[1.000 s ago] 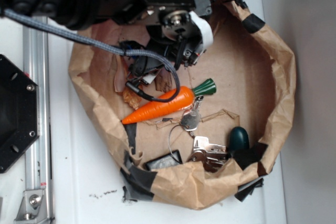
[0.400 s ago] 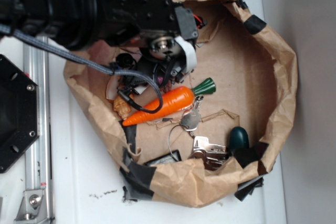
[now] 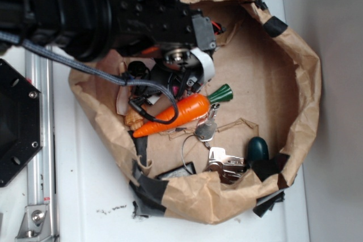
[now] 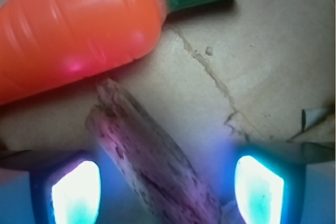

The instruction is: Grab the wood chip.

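Note:
The wood chip (image 4: 152, 156) is a rough grey-brown splintery piece lying slantwise on the cardboard floor, just below the orange carrot (image 4: 79, 30). My gripper (image 4: 168, 190) is open. Its glowing fingertips (image 4: 76, 192) stand on either side of the chip, with gaps on both sides. In the exterior view the gripper (image 3: 170, 80) is down inside the brown paper nest beside the carrot (image 3: 176, 114), and the black arm hides the chip.
The crumpled paper wall (image 3: 300, 83) rings the cardboard floor. Inside lie a tan seashell (image 3: 134, 118), keys (image 3: 205, 130), a metal clip (image 3: 224, 162) and a dark green object (image 3: 258, 148). A metal rail (image 3: 39, 140) runs along the left.
The arm has swung left and lower into the nest, bringing the gripper close to the carrot. The nest's left wall has shifted slightly.

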Robot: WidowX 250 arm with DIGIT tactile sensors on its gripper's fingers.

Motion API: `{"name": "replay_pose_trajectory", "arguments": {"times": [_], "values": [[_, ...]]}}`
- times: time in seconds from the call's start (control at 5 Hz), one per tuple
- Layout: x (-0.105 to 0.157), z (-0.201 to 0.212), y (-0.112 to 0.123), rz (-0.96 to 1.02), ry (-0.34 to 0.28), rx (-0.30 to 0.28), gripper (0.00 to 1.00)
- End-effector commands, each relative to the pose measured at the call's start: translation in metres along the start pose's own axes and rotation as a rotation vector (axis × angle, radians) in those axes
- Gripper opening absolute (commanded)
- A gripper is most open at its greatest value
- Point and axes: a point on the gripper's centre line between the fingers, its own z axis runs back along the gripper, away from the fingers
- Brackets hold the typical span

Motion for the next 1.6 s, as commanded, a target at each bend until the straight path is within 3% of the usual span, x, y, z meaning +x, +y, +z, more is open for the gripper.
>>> {"name": "replay_pose_trajectory", "arguments": {"times": [0.0, 0.2, 0.4, 1.4], "values": [[0.017, -0.012, -0.001, -0.038, -0.022, 0.020, 1.00], [0.018, -0.022, 0.000, -0.030, -0.017, 0.009, 1.00], [0.018, -0.019, -0.003, -0.018, -0.035, 0.033, 0.00], [0.013, -0.010, -0.004, -0.002, -0.040, 0.052, 0.00]]}}
